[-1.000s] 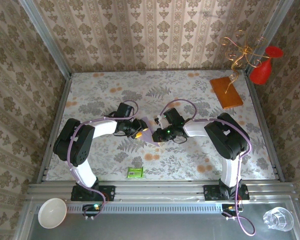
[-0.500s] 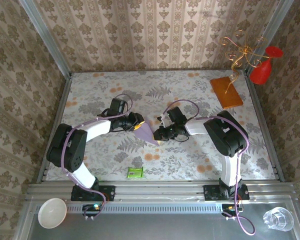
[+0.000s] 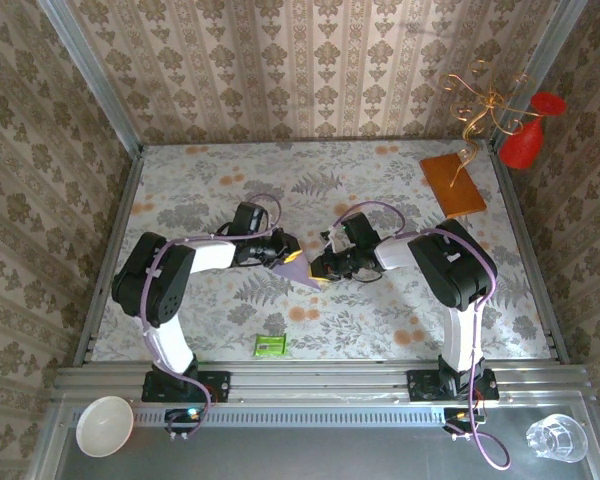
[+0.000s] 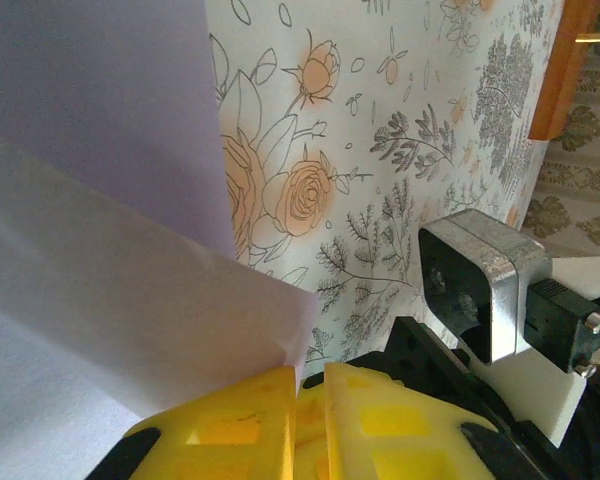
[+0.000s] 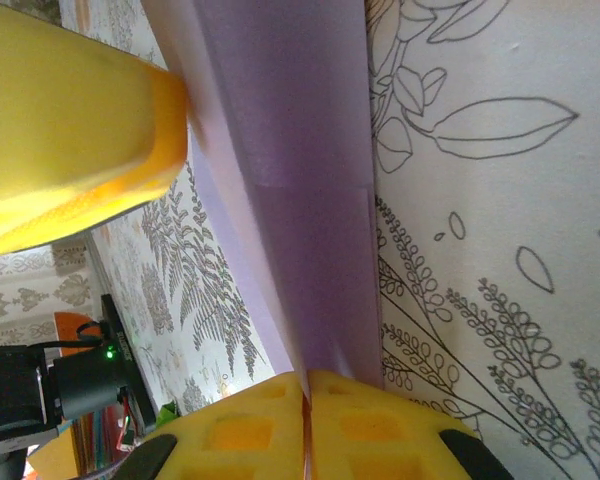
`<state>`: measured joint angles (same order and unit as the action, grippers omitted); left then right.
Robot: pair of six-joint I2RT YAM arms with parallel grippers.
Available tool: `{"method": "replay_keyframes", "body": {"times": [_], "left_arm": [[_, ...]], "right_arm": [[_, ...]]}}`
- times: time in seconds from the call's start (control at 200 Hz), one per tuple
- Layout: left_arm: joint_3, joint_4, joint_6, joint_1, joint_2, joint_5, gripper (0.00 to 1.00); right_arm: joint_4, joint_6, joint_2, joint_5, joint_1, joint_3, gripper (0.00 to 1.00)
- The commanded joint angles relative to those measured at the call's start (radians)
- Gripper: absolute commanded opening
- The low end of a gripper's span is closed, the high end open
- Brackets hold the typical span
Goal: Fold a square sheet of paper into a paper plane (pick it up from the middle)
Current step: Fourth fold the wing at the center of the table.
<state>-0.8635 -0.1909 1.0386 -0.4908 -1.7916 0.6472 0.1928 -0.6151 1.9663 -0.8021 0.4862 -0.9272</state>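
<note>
Left hand [image 4: 305,390] closing at folded paper [image 3: 302,275]; right hand [image 5: 306,385] clamped on opposite end, mid-surface [image 3: 380,310].

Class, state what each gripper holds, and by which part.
Only the right gripper pinches the pale lavender folded paper, at its narrow end; left gripper holds nothing yet, still closing at the paper's edge.

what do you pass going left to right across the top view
bowl → paper → board → glass
</note>
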Motion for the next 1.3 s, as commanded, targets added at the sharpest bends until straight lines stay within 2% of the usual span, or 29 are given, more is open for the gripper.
{"method": "replay_keyframes", "body": {"times": [0.0, 0.755, 1.0, 1.295], "left_arm": [[-0.002, -0.031, 0.008, -0.006, -0.017, 0.035, 0.16], [-0.049, 0.051, -0.003, -0.001, -0.077, 0.003, 0.10], [-0.054, 0.067, -0.015, 0.003, -0.075, 0.003, 0.10], [-0.051, 0.074, -0.020, 0.004, -0.074, 0.003, 0.10]], "right_arm": [[-0.001, -0.014, 0.032, -0.005, -0.014, 0.018, 0.12], [-0.068, 0.003, 0.022, 0.001, -0.017, 0.004, 0.19], [-0.094, 0.012, -0.102, 0.034, -0.044, 0.037, 0.31], [-0.165, 0.068, -0.152, 0.102, -0.044, 0.037, 0.32]]}}
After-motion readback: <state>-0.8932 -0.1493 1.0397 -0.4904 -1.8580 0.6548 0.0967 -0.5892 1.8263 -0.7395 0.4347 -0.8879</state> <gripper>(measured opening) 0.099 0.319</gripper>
